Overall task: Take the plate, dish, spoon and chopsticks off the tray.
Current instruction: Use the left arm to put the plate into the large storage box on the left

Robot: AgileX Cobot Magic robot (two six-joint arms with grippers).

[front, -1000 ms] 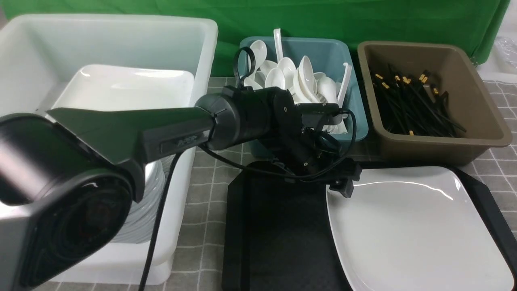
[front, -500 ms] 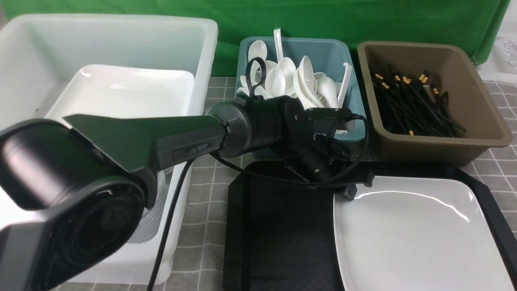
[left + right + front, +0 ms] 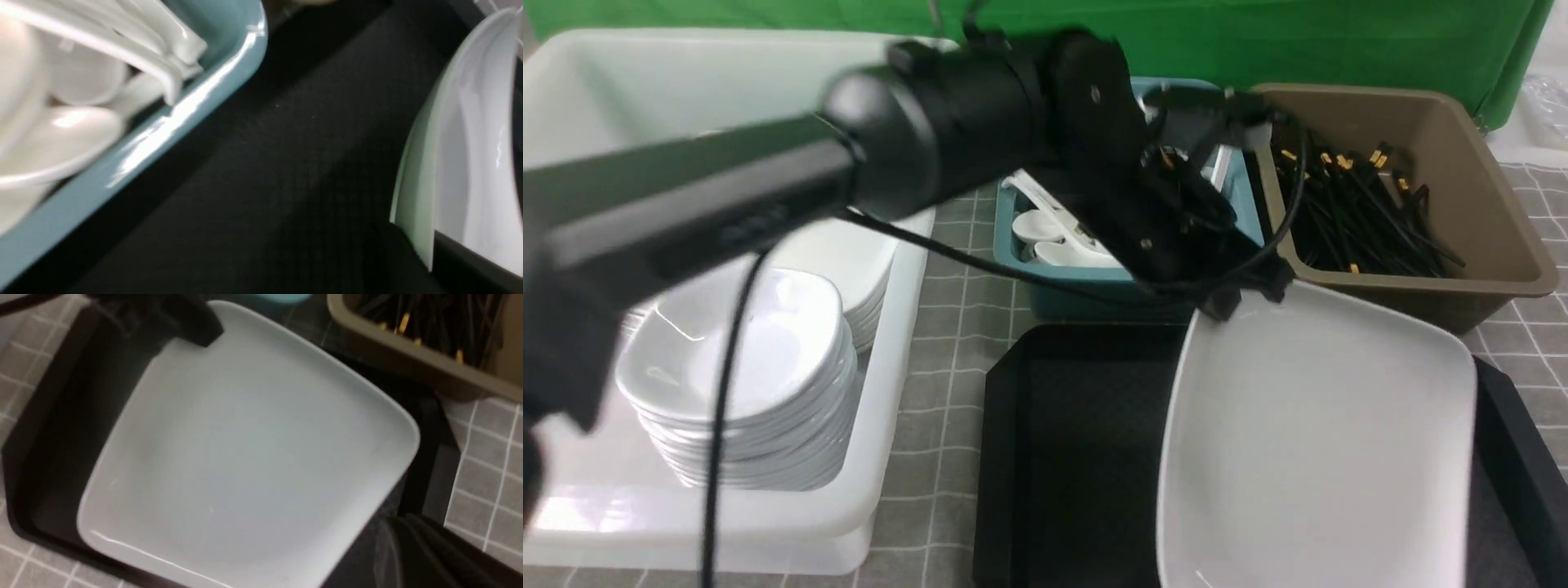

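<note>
Since a second earlier, your left tool (image 3: pixel 1217 300) had hoisted the plate (image 3: pixel 1315 441), clamped on its far corner, tilted above the tray (image 3: pixel 1078 457), apparently the last item left to put away.

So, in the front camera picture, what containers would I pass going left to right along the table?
White tub holding stacked white dishes → teal bin of white spoons → brown bin of black chopsticks.
</note>
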